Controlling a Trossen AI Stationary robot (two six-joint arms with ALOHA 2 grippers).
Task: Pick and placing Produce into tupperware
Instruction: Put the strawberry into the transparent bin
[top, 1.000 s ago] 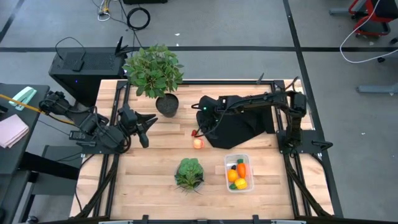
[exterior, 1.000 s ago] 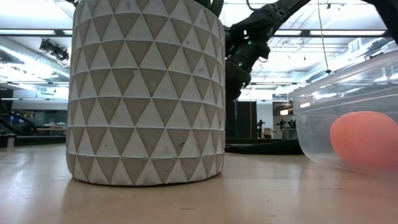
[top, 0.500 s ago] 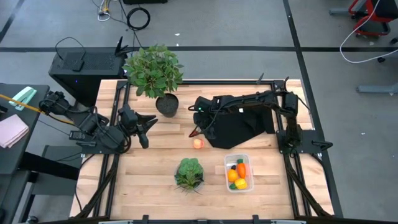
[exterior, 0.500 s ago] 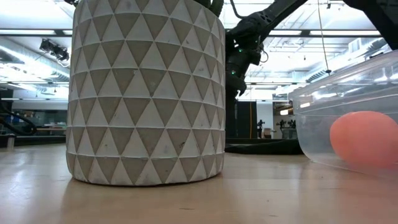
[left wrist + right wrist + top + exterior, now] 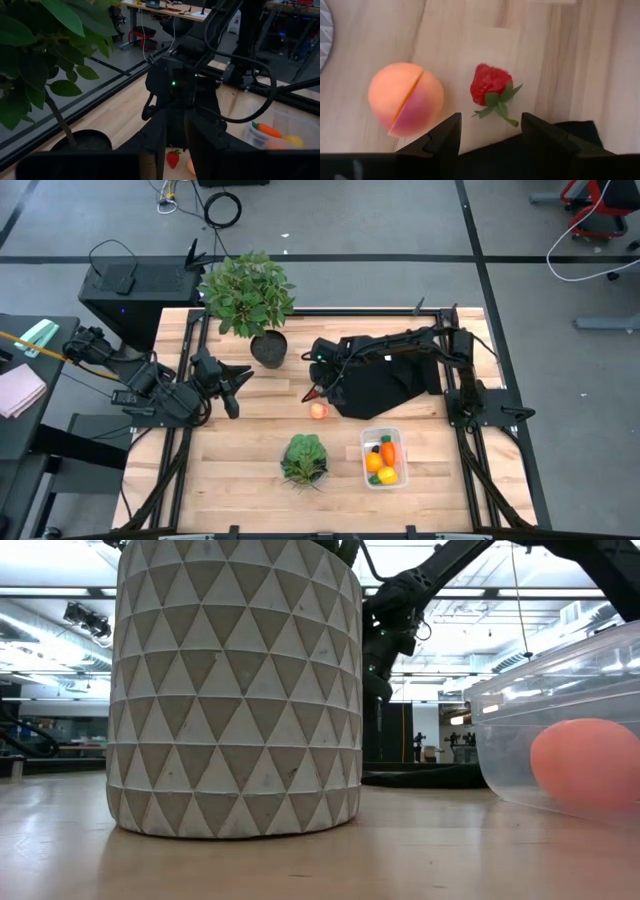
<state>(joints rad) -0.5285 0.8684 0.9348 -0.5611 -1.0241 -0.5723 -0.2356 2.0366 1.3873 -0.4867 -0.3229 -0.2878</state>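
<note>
A tiny red strawberry [image 5: 491, 91] lies on the bare wood, and the pale peach-coloured ball [image 5: 406, 98] rests beside it. My right gripper [image 5: 490, 135] hovers open just above the strawberry [image 5: 311, 394], pointing down and touching nothing. In the high view the peach ball [image 5: 319, 411] sits a little nearer the table's near edge. The clear tupperware [image 5: 383, 458] stands near the near edge and holds the orange carrot [image 5: 388, 452], the orange ball [image 5: 374, 463] and the yellow piece [image 5: 387, 475]. My left gripper [image 5: 232, 387] waits open by the left edge.
A potted green plant [image 5: 247, 295] stands in its black pot at the far left. A leafy plant in a patterned pot stands left of the tupperware. A black cloth [image 5: 385, 385] spreads under my right arm, right beside the strawberry.
My right arm has come down slightly, which brings its gripper closer over the strawberry. The strawberry, the peach ball and the tupperware lie where they were.
</note>
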